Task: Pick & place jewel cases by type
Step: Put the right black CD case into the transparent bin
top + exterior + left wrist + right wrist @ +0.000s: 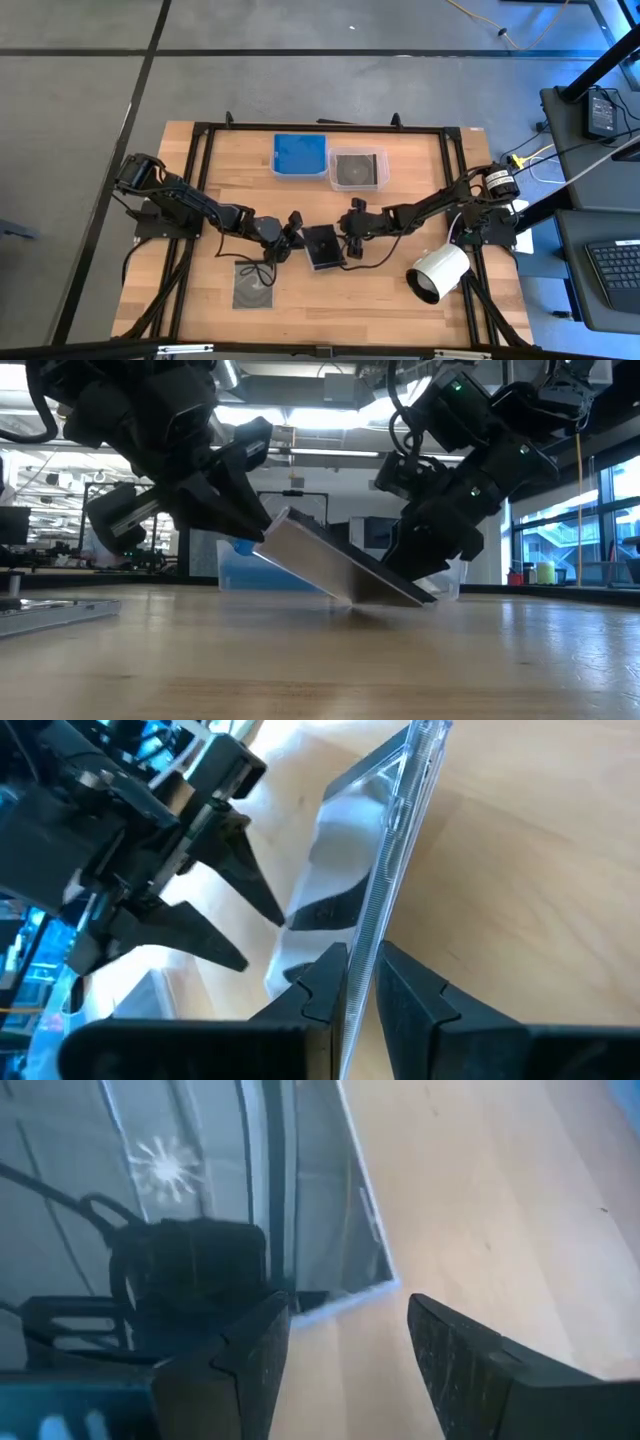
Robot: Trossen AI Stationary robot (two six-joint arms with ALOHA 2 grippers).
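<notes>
Where the two arms meet at the middle of the table (200,300) in the high view, I see a dark jewel case (324,246) between them, the left gripper (287,238) at its left edge and the right gripper (347,236) at its right edge. A second grey case (253,286) lies flat nearer the front, left of centre. At the back stand two tubs side by side: the blue-filled tub (300,154) and, just to its right, the clear tub (358,169) with a dark case inside. A white cylinder (438,272) lies near the right arm's base.

From the low view, I see the dark jewel case (340,566) tilted, its higher edge on the side of the left gripper (255,532) and its lower edge down on the wood under the right gripper (425,575). The blue tub (240,572) shows behind it.

Through the left wrist view, my left fingers (318,992) are clenched on the thin edge of the case (385,890), one finger on each face. The right gripper (245,925) shows beyond it with its fingers spread apart, their tips next to the case's far face.

Through the right wrist view, the right fingers (465,1355) stand released and wide apart, with bare wood between them. The corner of the case (310,1200) sits just ahead of one finger, not pinched between the two.
</notes>
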